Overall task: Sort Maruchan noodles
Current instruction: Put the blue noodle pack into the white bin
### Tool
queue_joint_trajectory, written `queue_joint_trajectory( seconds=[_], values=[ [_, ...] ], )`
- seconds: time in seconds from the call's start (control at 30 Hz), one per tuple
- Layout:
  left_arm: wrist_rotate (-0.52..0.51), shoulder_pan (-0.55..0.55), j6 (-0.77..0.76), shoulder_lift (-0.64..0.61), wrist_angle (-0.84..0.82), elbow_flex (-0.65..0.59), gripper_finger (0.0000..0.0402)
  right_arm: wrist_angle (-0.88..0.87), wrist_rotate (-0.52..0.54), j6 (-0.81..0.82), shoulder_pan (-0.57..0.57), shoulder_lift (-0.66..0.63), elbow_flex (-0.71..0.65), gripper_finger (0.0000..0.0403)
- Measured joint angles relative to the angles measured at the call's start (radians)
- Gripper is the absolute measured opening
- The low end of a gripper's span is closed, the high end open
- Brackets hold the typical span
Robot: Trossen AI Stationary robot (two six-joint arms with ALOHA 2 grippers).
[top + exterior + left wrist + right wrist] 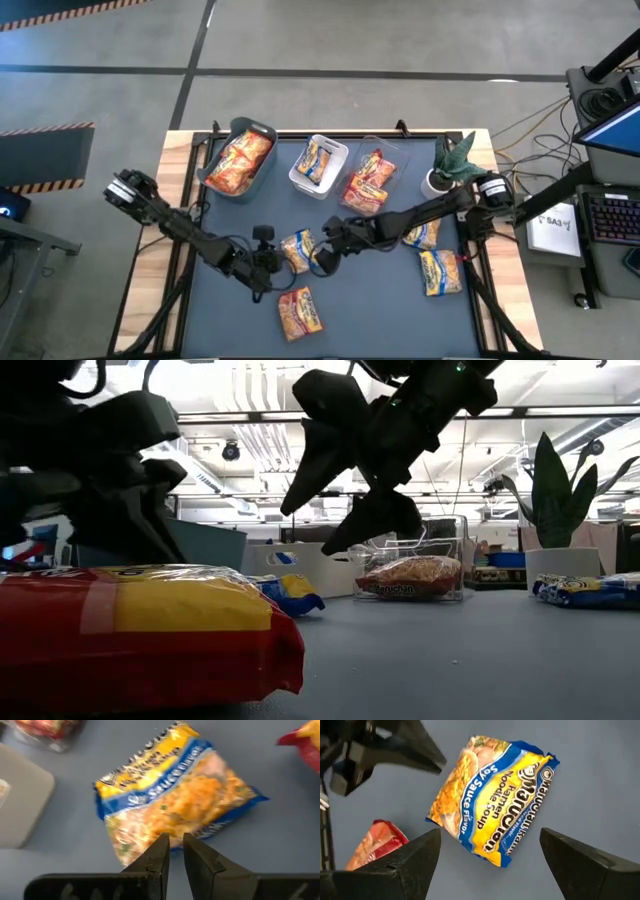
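Nearest you lies a red packet at the front of the mat. Just beyond it, mid-table, your blue-and-yellow packet lies flat between both arms. Your left gripper meets its edge from its left, fingers pressed almost together; whether they pinch the wrapper's rim, you cannot tell. Your right gripper hovers over it from the other side, fingers spread wide and straddling the packet's short width, its long axis running mostly lengthwise between them, at a tilt. Farther back stands the white bin, likely its destination.
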Motion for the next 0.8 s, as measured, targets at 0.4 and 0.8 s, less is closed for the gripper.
queue_joint_trajectory(
  seconds=[0.4,0.8],
  values=[
    [-0.052,0.047,-0.015,0.067,0.018,-0.014,0.0038,0.039,0.023,0.072,0.059,0.049,-0.012,0.0327],
    [-0.049,0.047,-0.066,0.08,0.0,-0.02,0.0038,0.143,0.022,0.084,0.054,0.097,-0.013,0.0327]
  ],
)
